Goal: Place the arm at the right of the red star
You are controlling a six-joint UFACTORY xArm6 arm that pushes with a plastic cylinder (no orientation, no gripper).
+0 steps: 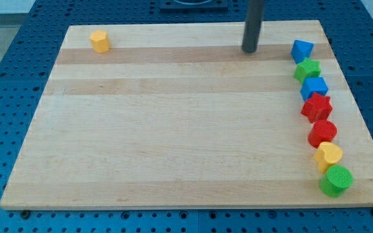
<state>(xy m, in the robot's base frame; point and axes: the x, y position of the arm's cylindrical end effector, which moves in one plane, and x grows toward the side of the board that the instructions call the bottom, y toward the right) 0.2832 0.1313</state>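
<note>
My tip (pixel 249 50) is a bare rod with nothing to open or close, resting near the board's (pixel 173 142) top edge. The red star (pixel 316 107) lies below it and toward the view's right, packed in a column between a blue block (pixel 314 87) and a red block (pixel 322 133). Little board remains right of the star, so I judge that tight.

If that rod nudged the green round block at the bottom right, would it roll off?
The green cylinder stands on its flat end, so it would probably slide, not roll. It sits near the board's edge, so a push could tip it off. My tip is far away.
</note>
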